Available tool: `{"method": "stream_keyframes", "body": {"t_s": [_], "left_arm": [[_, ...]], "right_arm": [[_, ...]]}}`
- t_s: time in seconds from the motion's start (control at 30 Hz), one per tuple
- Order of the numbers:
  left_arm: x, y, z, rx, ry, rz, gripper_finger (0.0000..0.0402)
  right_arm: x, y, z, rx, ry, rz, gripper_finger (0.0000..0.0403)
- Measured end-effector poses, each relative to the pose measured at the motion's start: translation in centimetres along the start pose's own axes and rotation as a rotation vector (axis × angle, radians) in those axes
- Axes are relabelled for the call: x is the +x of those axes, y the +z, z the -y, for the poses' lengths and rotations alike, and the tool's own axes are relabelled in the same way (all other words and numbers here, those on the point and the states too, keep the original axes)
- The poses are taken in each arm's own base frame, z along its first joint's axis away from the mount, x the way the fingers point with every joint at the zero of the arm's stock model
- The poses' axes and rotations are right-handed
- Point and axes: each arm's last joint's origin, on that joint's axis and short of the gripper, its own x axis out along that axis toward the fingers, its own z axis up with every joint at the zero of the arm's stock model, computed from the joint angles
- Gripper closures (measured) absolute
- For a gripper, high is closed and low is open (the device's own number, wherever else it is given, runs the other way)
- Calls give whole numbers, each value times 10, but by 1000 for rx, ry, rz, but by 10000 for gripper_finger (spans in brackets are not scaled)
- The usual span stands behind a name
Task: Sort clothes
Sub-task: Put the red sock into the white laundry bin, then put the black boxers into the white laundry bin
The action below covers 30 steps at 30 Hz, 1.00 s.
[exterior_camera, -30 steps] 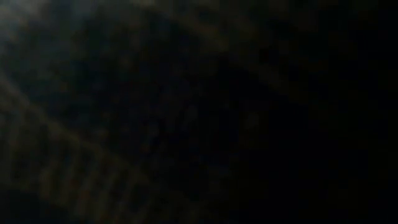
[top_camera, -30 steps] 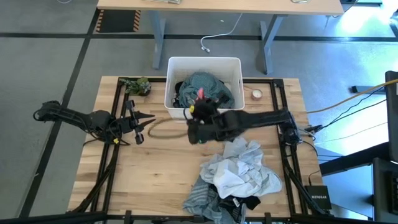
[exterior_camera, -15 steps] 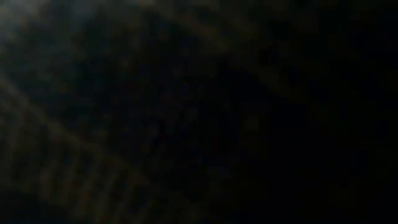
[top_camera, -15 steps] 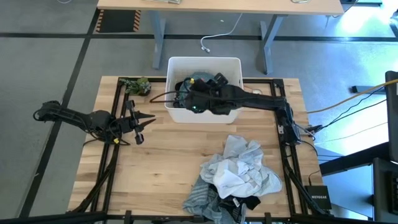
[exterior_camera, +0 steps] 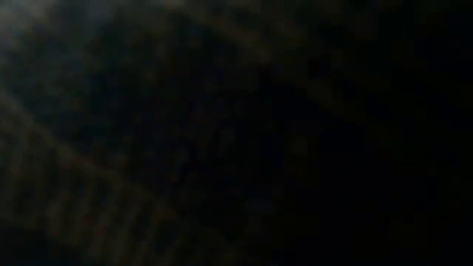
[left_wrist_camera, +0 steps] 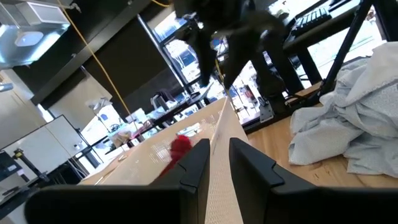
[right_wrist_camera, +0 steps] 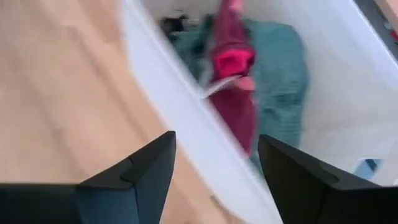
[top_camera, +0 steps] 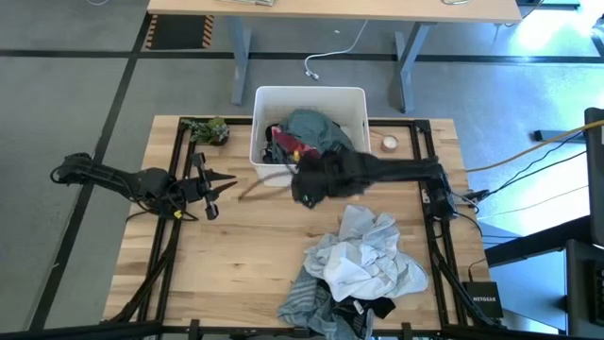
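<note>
A loose heap of grey-white, white, striped and black clothes lies lower right of centre, while a teal garment and a red garment sit crumpled upper centre.

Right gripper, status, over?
Right gripper open, empty, at bin front. Left gripper parked left, apart. Red garment in bin; pile waiting.

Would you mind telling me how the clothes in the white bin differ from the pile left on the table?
The clothes in the white bin are teal and red; the table pile is mostly pale grey-white, with striped and black pieces. The binned ones are contained; the pile sprawls loosely. Both are crumpled, unfolded fabric.
</note>
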Motion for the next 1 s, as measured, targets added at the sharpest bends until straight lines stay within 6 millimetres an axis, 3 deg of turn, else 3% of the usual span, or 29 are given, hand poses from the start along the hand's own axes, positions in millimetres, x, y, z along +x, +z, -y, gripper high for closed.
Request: {"method": "stream_keyframes", "body": {"t_s": [0.33, 0.67, 0.83, 1.0], "left_arm": [[0, 0, 0, -13, -2, -3, 345], [0, 0, 0, -8, -3, -4, 345], [0, 0, 0, -3, -3, -3, 345], [0, 0, 0, 15, -2, -3, 345]], "right_arm": [[-61, -57, -66, -109, 235, -12, 159], [-114, -117, -104, 4, 375, -54, 159], [-126, -149, -119, 72, 379, -94, 159], [-119, -170, -139, 105, 421, -135, 159]]}}
